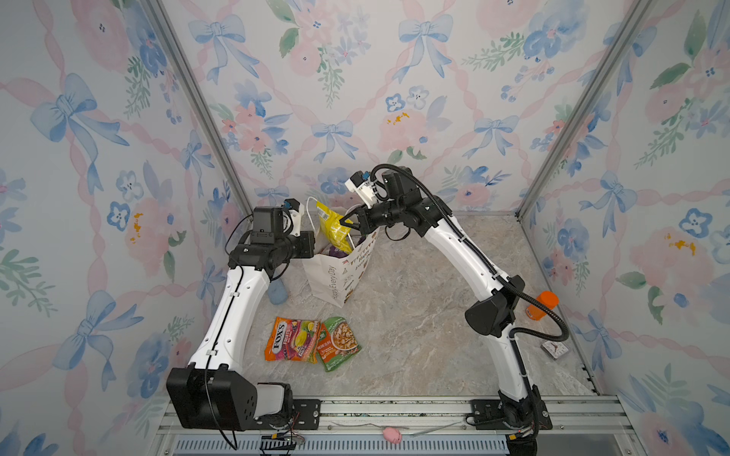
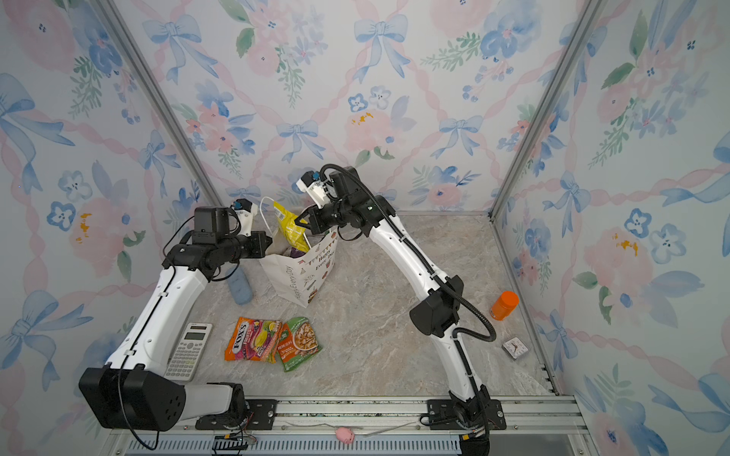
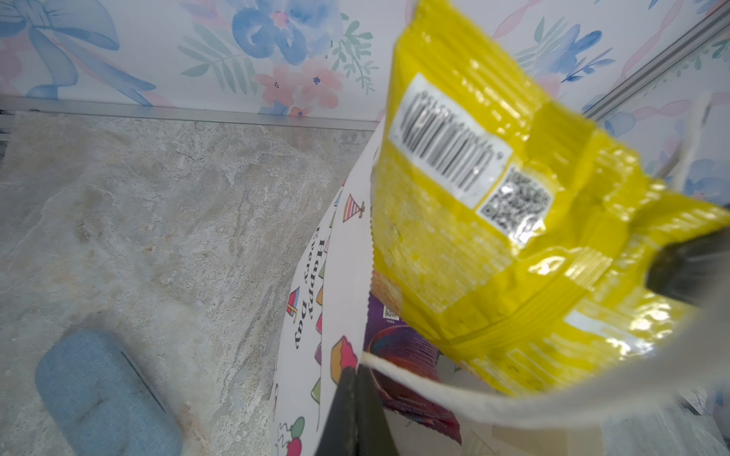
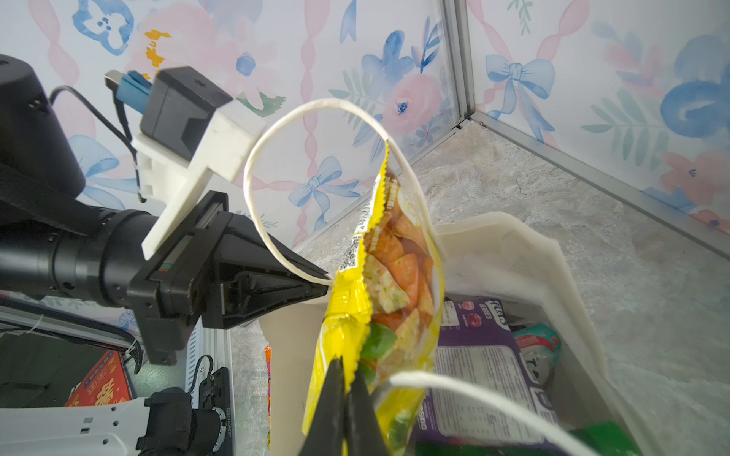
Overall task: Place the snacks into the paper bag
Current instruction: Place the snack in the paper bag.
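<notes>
**Yellow packet held in the mouth of the bag**

Your right gripper [image 4: 344, 379] is clamped on the edge of the yellow packet [image 4: 355, 316]. The packet hangs upright with its lower end inside the mouth of the paper bag [image 1: 335, 276] and its upper part above the rim.

Your left gripper [image 3: 353, 379] is pressed together on the bag's rim, on the side nearest its own arm, right where a cord handle [image 3: 434, 387] comes out. That wrist view is blurred there, so you cannot tell whether the cord itself is in the pinch.

The bag stands upright towards the back of the table [image 1: 414, 316], between the two arms. Inside it you can see a purple packet [image 4: 474, 355], with a teal packet [image 4: 539, 347] beside it.

Two snacks lie on the table in front of the bag, an orange FOX'S packet [image 1: 292, 339] and a green packet [image 1: 339, 341], their edges touching.

A blue case [image 2: 239, 286] lies just beside the bag, under the left arm, and a calculator [image 2: 189, 349] sits nearer that arm's base. An orange-capped bottle [image 2: 505, 304] and a small clock [image 2: 514, 347] sit by the right arm.
</notes>
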